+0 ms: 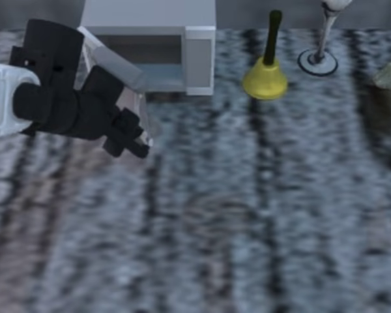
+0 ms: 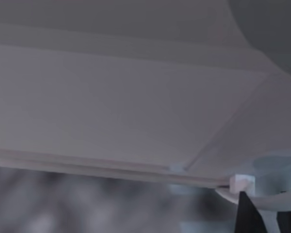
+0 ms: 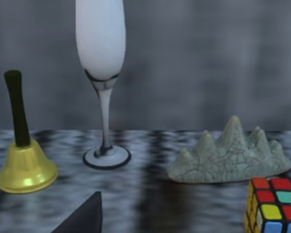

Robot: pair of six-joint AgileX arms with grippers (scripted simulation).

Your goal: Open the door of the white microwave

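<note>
The microwave [image 1: 150,39] stands at the far edge of the table [image 1: 260,228], toward its left side. The door [image 1: 120,75] is seen swung out from the front of the microwave on a hinge at the microwave's left, well open, with the cavity exposed behind it. The left gripper [image 1: 133,140] is located at the free edge of the door, in front of the microwave; whether its fingers are apart or clamped cannot be told — the left wrist view is filled by the door panel. The right gripper is not seen in the top view.

The door is judged stiff and light, moving only in an arc about its hinge; the window is likely smooth and slippery. Hold is best taken at the bar handle on the free edge, where leverage is greatest.

A bell [image 1: 266,75] and a glass [image 1: 319,52] stand to the right of the microwave — clear of the door's swing.
</note>
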